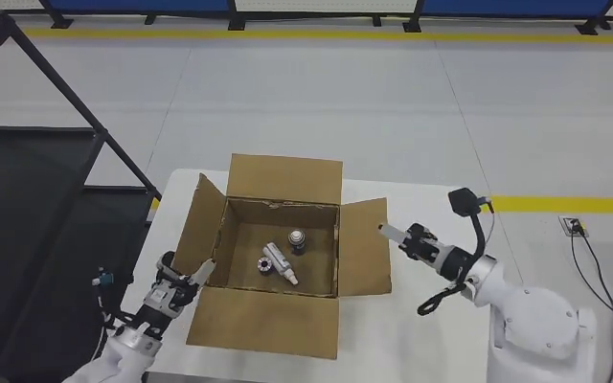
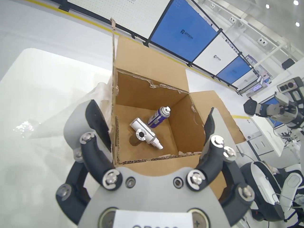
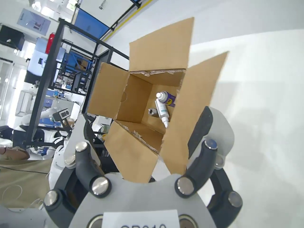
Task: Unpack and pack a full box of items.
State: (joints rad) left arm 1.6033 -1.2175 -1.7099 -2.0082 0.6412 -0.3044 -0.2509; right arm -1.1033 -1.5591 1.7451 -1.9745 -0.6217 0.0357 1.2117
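Well, the left pincer (image 1: 187, 266) at 8 o'clock of the box (image 1: 268, 324) and the right pincer (image 1: 388, 231) at 3 are open, empty. Drop straight onto the tube (image 1: 280, 261), not bumping the box.

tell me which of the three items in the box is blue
The spray can: blue body, white cap. The bottle beside it is white, the small round part metal grey.

A large industrial lab hall: blue-and-white partition panels (image 2: 182, 34), yellow floor line (image 1: 287, 34), black metal racks (image 3: 54, 48).
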